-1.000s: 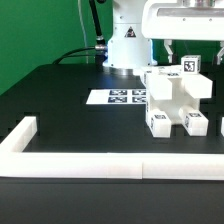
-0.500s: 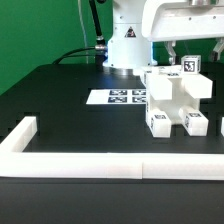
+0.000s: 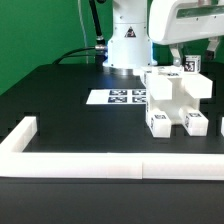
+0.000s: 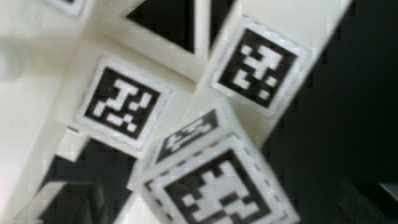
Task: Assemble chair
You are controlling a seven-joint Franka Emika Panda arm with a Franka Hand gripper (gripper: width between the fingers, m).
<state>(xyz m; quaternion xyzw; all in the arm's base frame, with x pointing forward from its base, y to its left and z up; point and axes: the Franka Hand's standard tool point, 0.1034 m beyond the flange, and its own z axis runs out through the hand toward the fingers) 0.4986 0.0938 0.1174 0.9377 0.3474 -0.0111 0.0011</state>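
White plastic wall comes first, a long low border along the near edge of the table with a short stub turning back at the exterior view's left end. Behind it there's just matte black table for a stretch. Over toward the exterior view's right sits the chair, well, a chunky white blocky clump of it, standing on the tabletop with four short leg-like blocks at its near side, the lower two each with a little black-and-white tag on the face. I can't tell if those blocks are actually joined on or just pushed up against it. Just beside the chair, on the exterior view's left and a bit farther back, the marker board lies flat on the table with its printed squares showing. The gripper hangs right over the far top of the chair, where another tagged block pokes up, with its jaws spread wide and nothing clamped between them as far as I can see. The wrist view is super close and blurry: only slanted white chair surfaces plastered with big tags, and dark table in the gaps. Farther back is the arm's white base, bolted at the far edge of the table, and behind it a green backdrop on the exterior view's left.
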